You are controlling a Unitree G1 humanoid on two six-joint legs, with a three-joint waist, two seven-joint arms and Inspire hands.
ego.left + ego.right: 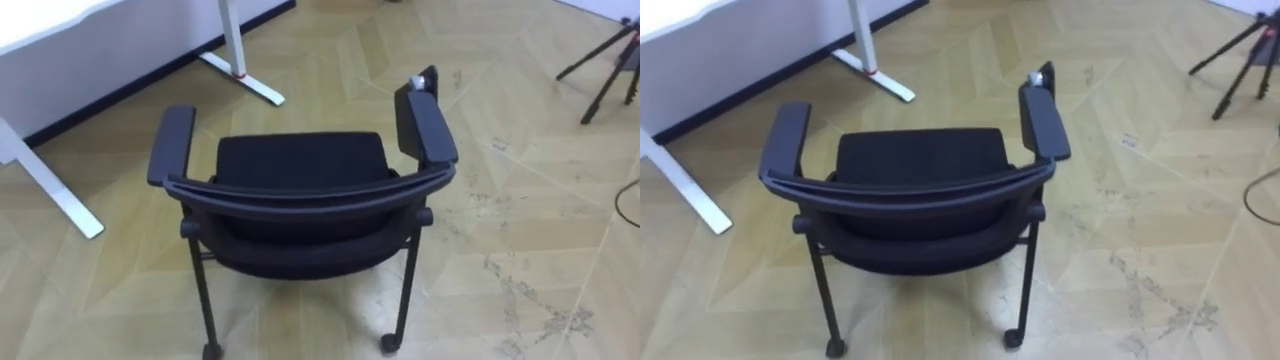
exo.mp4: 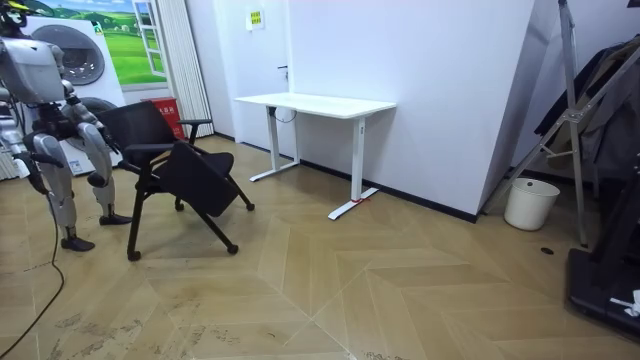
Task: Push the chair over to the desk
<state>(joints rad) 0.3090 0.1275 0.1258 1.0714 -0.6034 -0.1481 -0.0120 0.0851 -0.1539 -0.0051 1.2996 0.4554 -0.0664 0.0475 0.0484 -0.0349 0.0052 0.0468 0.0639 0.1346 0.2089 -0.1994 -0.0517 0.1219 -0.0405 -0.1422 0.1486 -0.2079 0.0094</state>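
Observation:
A black chair (image 1: 300, 190) with two padded armrests and castors stands on the wood floor right in front of me, its backrest towards me and its seat facing away. In the room view I stand at the room view's left, just behind the chair (image 2: 190, 170). My left hand (image 2: 100, 180) hangs low by the chair's back and my right hand (image 2: 38, 178) hangs at my other side. Both are too small there to read, and I cannot tell whether either touches the chair.
A white desk (image 2: 315, 103) stands against the wall ahead on my left, its foot (image 1: 240, 75) close to the chair's front. A black tripod (image 1: 610, 60) stands far right. A white bin (image 2: 530, 203) and a dark rack (image 2: 600, 150) are across the room.

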